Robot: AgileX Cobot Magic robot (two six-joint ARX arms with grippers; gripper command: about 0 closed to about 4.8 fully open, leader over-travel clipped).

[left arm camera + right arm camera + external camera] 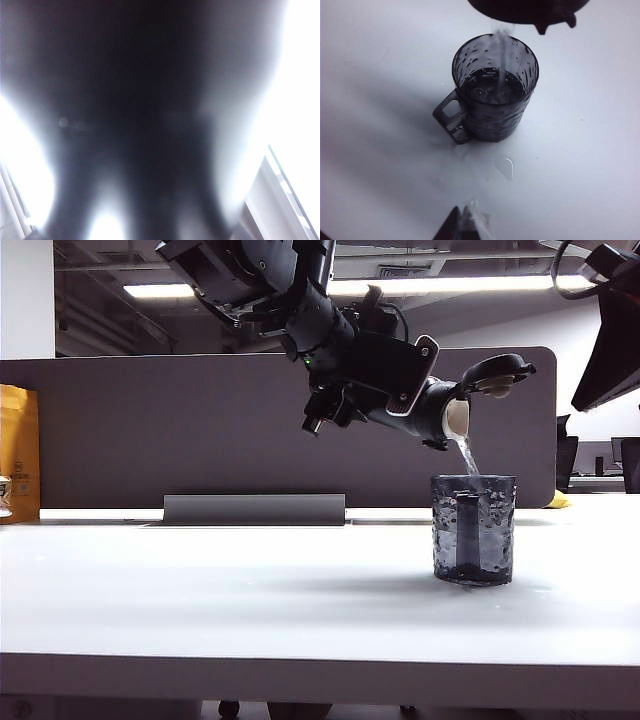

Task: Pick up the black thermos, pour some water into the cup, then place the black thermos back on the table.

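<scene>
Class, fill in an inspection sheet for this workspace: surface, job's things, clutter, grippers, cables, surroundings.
Surface: white table, small puddle beside the cup.
Job's things: thermos tilted, lid open, water streaming into the cup, which stands upright, partly filled.
Clutter: yellow bag at far left.
Grippers: left gripper holds the thermos above the cup; right gripper shut, empty, hovering over the table near the cup.
Cables: one on the right arm, top right.
Surroundings: grey partition, ceiling lights.
</scene>
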